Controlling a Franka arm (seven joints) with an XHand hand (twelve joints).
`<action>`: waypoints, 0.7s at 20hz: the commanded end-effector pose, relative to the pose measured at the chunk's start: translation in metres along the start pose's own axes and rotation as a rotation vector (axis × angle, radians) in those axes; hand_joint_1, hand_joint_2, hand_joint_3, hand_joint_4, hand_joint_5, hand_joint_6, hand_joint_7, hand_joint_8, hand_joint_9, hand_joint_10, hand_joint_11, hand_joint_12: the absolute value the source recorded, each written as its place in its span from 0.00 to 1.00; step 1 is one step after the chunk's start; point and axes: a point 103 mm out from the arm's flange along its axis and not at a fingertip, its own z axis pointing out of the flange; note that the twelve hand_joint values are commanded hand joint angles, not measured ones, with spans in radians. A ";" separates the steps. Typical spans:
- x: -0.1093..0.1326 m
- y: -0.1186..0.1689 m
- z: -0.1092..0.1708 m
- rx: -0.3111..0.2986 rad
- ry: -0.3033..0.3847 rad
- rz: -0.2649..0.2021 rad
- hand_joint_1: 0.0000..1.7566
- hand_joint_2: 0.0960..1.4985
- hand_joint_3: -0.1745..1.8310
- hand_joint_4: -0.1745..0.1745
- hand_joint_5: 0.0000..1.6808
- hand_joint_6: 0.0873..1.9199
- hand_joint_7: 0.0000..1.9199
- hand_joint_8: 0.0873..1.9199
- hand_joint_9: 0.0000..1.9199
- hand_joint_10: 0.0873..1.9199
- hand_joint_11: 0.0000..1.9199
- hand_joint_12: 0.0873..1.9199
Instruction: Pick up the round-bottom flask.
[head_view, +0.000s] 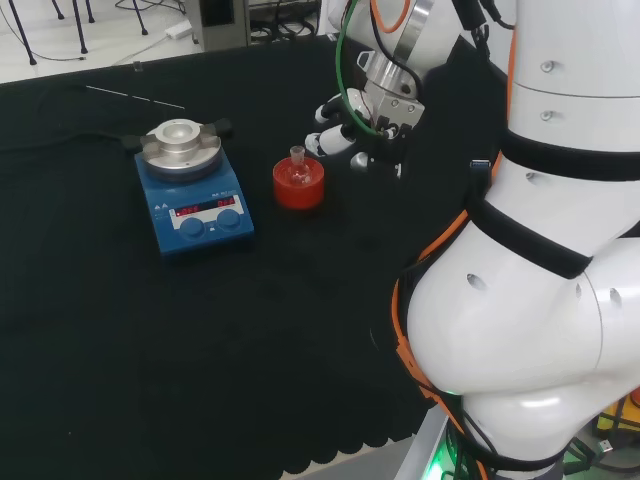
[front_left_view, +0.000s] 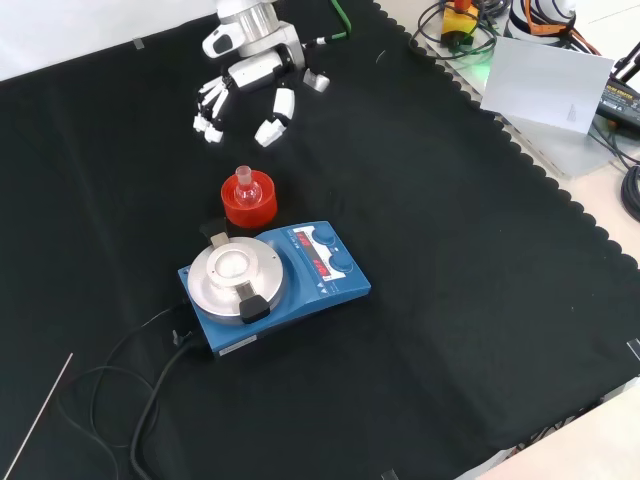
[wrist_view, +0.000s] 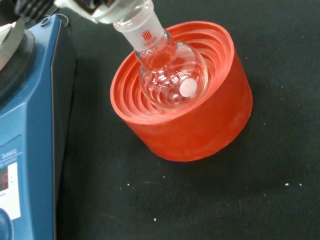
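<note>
The round-bottom flask (wrist_view: 172, 75) is small and clear. It sits upright in a red ribbed stand (wrist_view: 200, 125) near the middle of the head view, a bit above centre (its neck points up). Just left of the stand in that view is a blue hotplate (head_view: 193, 190) with a round silver top. The hand (front_left_view: 245, 85) hangs at the upper left of the front view, apart from the flask, fingers spread and holding nothing. Black cloth covers the tabletop (front_left_view: 480, 260).
</note>
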 end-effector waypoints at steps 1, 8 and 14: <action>-0.007 0.007 0.010 -0.002 0.025 0.004 0.51 0.39 0.44 0.50 0.37 0.01 0.07 0.22 0.11 0.25 0.00 0.53; -0.010 0.015 0.018 0.000 0.057 -0.010 0.50 0.38 0.44 0.50 0.36 0.01 0.05 0.20 0.09 0.25 0.00 0.49; -0.012 0.019 0.024 0.008 0.084 -0.036 0.51 0.36 0.43 0.50 0.34 0.00 0.04 0.20 0.08 0.25 0.00 0.48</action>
